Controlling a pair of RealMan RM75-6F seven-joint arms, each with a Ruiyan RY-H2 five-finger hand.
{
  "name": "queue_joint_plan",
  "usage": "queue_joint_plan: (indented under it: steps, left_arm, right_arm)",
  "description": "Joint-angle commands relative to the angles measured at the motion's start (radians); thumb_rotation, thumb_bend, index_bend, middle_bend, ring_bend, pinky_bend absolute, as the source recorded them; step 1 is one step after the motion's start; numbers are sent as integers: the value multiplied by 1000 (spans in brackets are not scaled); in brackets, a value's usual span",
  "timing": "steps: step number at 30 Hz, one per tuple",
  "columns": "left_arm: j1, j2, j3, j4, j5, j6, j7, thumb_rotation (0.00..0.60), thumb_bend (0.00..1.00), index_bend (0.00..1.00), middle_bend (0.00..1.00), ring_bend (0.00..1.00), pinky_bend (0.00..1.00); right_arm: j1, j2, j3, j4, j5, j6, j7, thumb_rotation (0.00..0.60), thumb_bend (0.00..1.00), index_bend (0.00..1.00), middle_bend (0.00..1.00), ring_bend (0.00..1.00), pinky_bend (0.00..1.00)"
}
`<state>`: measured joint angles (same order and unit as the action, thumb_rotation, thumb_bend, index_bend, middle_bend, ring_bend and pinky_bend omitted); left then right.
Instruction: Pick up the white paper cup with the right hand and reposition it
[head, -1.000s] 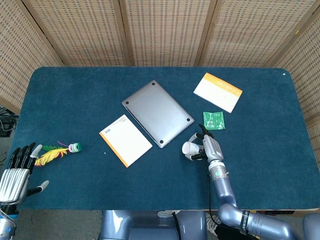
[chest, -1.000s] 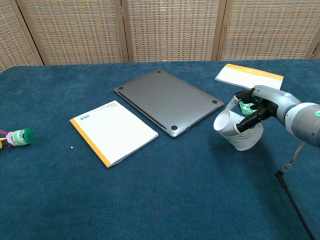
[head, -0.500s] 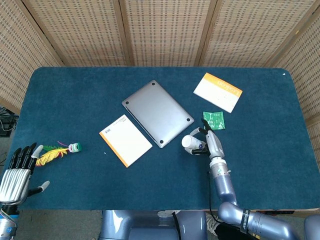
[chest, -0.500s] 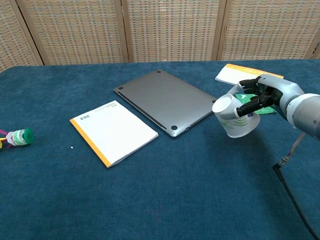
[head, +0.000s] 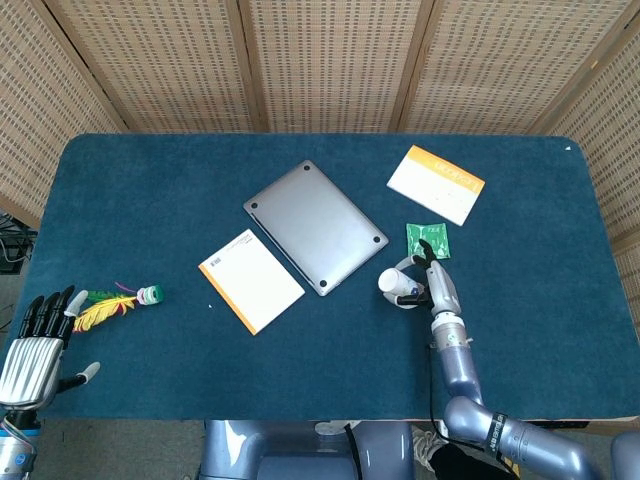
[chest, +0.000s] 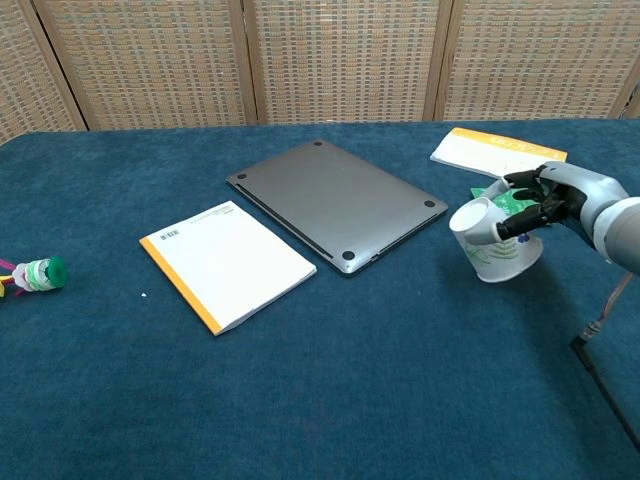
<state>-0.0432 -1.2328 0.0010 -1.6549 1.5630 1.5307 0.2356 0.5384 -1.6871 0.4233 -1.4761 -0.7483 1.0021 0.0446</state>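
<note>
From the head view, the right hand (head: 436, 287) has its fingers wrapped around the white paper cup (head: 398, 286), gripping it by the side wall. The cup is tilted, its closed base turned toward the closed grey laptop (head: 316, 226), and it sits just off the laptop's near corner, with the green packet (head: 427, 240) just beyond the hand. The right forearm runs up from the table's near edge, almost straight toward the far side. Compared with a second ago, hand and cup have shifted a little to the right and farther from the robot, closer to the green packet. The left hand (head: 32, 350) hovers at the near left edge of the blue table (head: 150, 200), fingers straight and spread, holding nothing; it has not moved. Next to it lies the feathered toy (head: 115, 304).

From the chest view, the right hand (chest: 545, 203) comes in from the right edge, dark fingertips (chest: 520, 218) curled over the cup (chest: 495, 243), thumb on the near side. The cup is held tipped, base facing left toward the laptop (chest: 335, 203), and it partly covers the green packet (chest: 508, 203). A second ago the cup was lower and more to the left; now it is farther right. The orange-edged notebook (chest: 225, 263) lies flat left of the laptop, and a second orange-topped booklet (chest: 495, 150) lies behind the hand. The left hand is out of this frame.
</note>
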Motion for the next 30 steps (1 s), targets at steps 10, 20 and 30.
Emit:
queue_joint_plan:
  steps: [10, 20, 30]
  left_arm:
    - [1, -2, 3, -5, 5, 2, 10, 600, 122, 0, 0, 0, 0]
    - [4, 5, -4, -6, 0, 10, -5, 600, 122, 0, 0, 0, 0]
    - [10, 23, -17, -10, -18, 24, -37, 600, 122, 0, 0, 0, 0]
  right_arm:
    - [-19, 27, -47, 34, 5, 39, -70, 600, 274, 524, 0, 0, 0]
    - [-73, 82, -98, -27, -99, 110, -71, 600, 292, 365, 0, 0, 0]
    - [-155, 251, -207, -215, -352, 245, -134, 600, 294, 199, 0, 0, 0]
